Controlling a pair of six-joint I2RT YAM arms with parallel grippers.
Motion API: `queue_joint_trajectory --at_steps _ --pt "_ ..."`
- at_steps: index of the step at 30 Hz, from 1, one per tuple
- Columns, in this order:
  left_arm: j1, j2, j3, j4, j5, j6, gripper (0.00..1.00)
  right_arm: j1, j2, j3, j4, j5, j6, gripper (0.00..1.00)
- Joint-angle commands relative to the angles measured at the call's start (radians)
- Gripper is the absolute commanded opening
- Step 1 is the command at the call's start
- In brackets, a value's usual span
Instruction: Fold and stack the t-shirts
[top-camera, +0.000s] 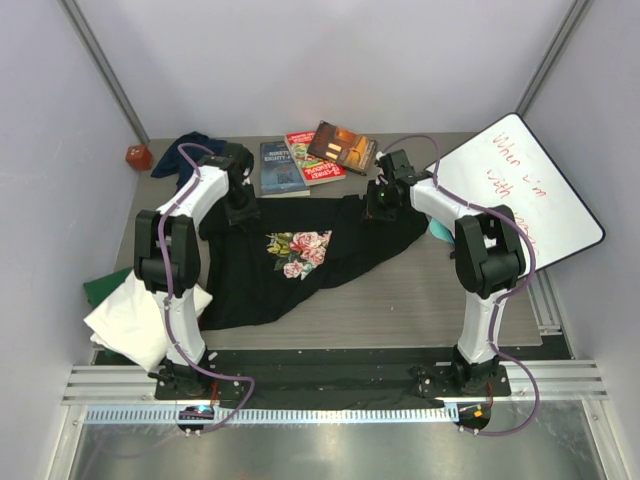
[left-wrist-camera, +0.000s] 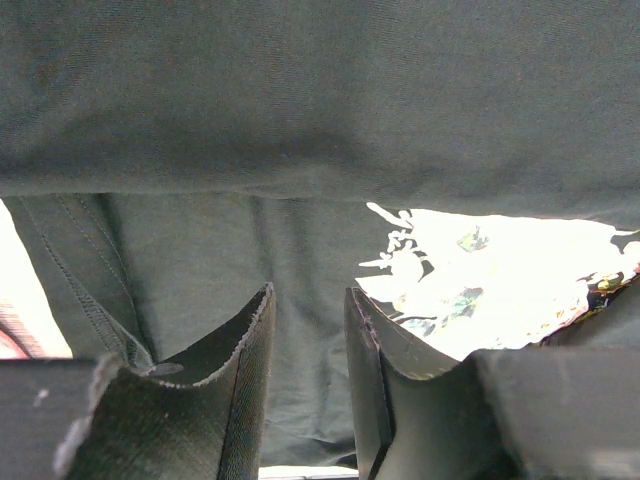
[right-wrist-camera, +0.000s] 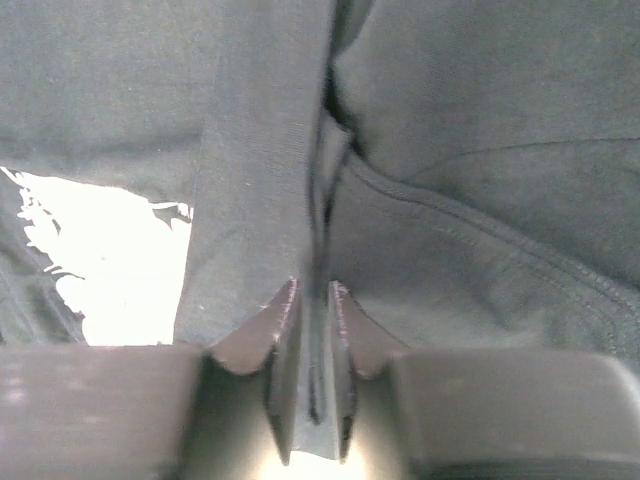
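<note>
The black t-shirt (top-camera: 250, 285) lies spread across the middle of the tabletop (top-camera: 430, 300), rose print up. At its upper left edge, the left pincer (left-wrist-camera: 309, 292) stands spread over the cloth with nothing between its fingers. At the upper right edge, the right pincer (right-wrist-camera: 313, 287) is slightly open around a raised ridge of fabric. A clean fold probably needs both gripping matching corners, then drawing that edge evenly toward the frame's bottom.

Robotics lab test cell
Plain white panels (top-camera: 330, 60) enclose a grey table (top-camera: 440, 290) fronted by aluminium rails (top-camera: 330, 384); a whiteboard (top-camera: 520, 190) leans beside it.
</note>
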Motion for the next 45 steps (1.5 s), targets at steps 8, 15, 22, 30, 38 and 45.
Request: queue_joint_trajectory --at_steps 8,15,22,30,38,45 --pt "-0.002 0.006 0.035 -0.012 0.008 0.011 0.35 0.006 -0.054 0.052 0.005 0.084 -0.022 0.38" --pt "-0.002 0.006 0.037 -0.012 0.003 0.011 0.35 0.007 -0.011 0.109 0.005 0.081 -0.028 0.39" --pt "-0.002 0.007 0.038 -0.012 0.002 0.011 0.35 0.006 0.04 0.144 -0.003 0.073 -0.03 0.39" --pt "-0.002 0.01 0.041 -0.015 0.003 0.011 0.35 0.006 0.06 0.146 -0.003 0.089 -0.036 0.39" --pt "-0.002 0.01 0.041 -0.015 0.005 0.013 0.35 0.006 0.08 0.151 -0.001 0.07 -0.036 0.39" --pt "-0.002 0.01 0.041 -0.017 0.003 0.014 0.35 0.006 0.097 0.154 -0.001 0.05 -0.035 0.36"
